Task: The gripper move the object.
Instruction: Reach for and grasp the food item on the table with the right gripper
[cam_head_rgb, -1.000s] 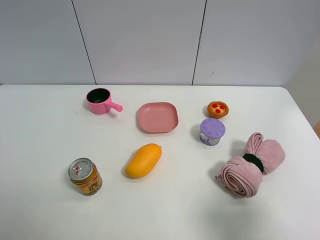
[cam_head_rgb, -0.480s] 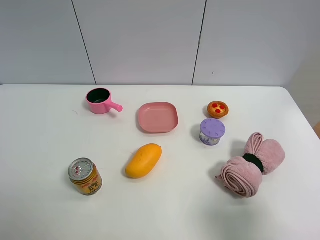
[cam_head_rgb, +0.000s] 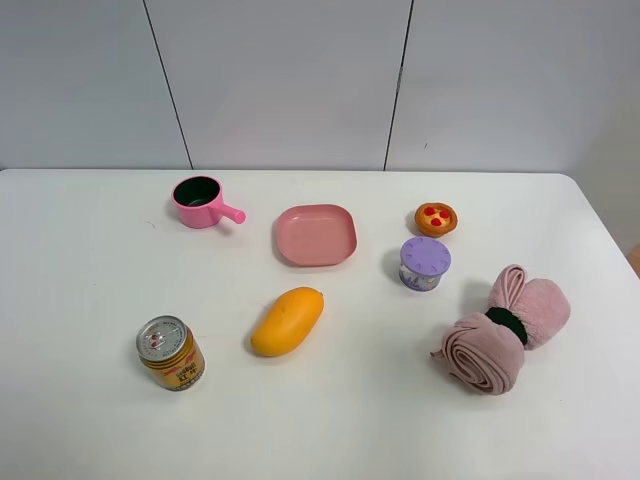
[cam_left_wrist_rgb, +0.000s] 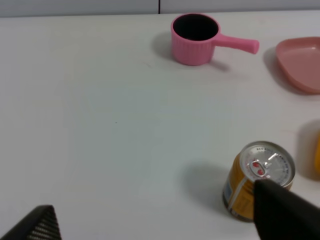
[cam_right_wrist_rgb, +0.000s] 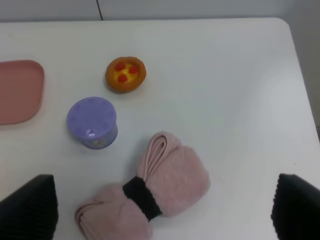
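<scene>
The right gripper (cam_right_wrist_rgb: 165, 192) and the left gripper (cam_left_wrist_rgb: 150, 202) both stand wide open, with nothing between their fingers. The can (cam_left_wrist_rgb: 257, 180) sits well below the left fingers. Beyond the rolled pink towel (cam_head_rgb: 503, 330) and the purple-lidded cup (cam_head_rgb: 425, 262), the tart (cam_head_rgb: 436, 217) rests on the white table (cam_head_rgb: 90, 260) just behind the cup and right of the pink plate (cam_head_rgb: 316, 234), ungripped.

No text can be read with certainty. The yellow drink can (cam_head_rgb: 170, 352), left of the mango (cam_head_rgb: 287, 320), carries red print on its side, too small and blurred to make out.
</scene>
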